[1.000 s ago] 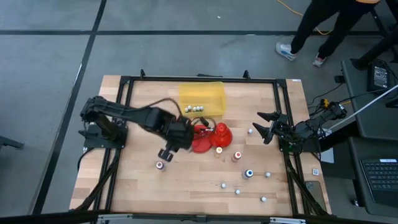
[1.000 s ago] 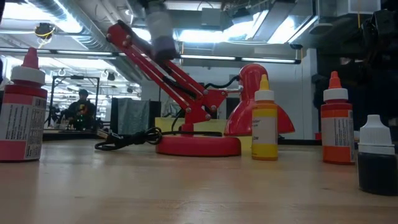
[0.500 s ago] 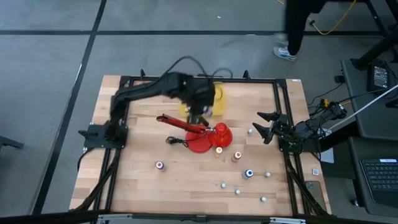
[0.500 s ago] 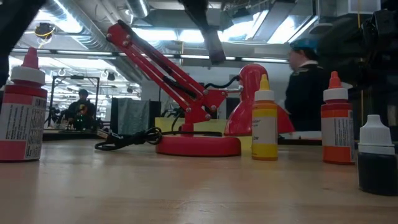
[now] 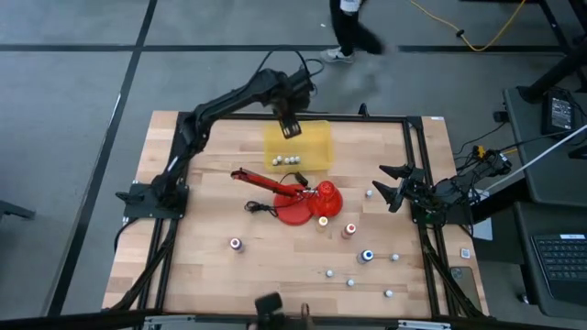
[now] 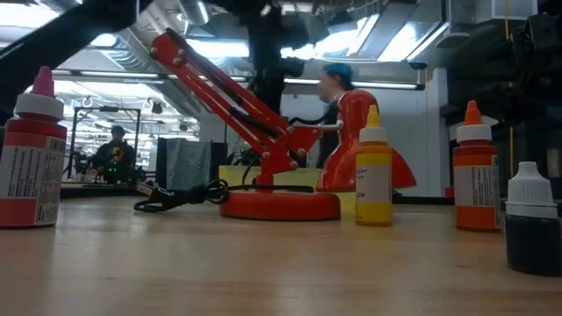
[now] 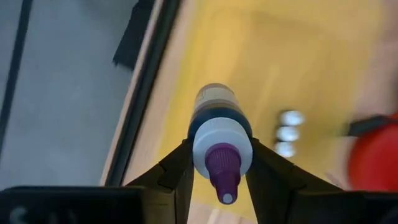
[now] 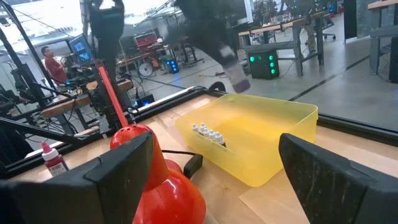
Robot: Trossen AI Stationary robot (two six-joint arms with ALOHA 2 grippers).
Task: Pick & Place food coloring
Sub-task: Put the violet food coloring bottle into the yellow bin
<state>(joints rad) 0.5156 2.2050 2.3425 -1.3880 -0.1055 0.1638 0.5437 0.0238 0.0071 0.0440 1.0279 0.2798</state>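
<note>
Item: your left gripper (image 7: 222,163), fingers clamped on the purple food coloring bottle (image 7: 221,134); yellow bin (image 5: 298,147) directly beneath. Your right gripper (image 5: 393,186): wide open, empty.

Even, bright overhead light falls on the wooden table (image 5: 275,266), shadows faint. Ceiling light panels (image 6: 378,39) glare white in the low view. The left arm (image 6: 263,61) smears with motion blur there; in the left wrist view the yellow bin (image 7: 298,56) behind the sharp purple-tipped bottle (image 7: 221,146) is defocused
</note>
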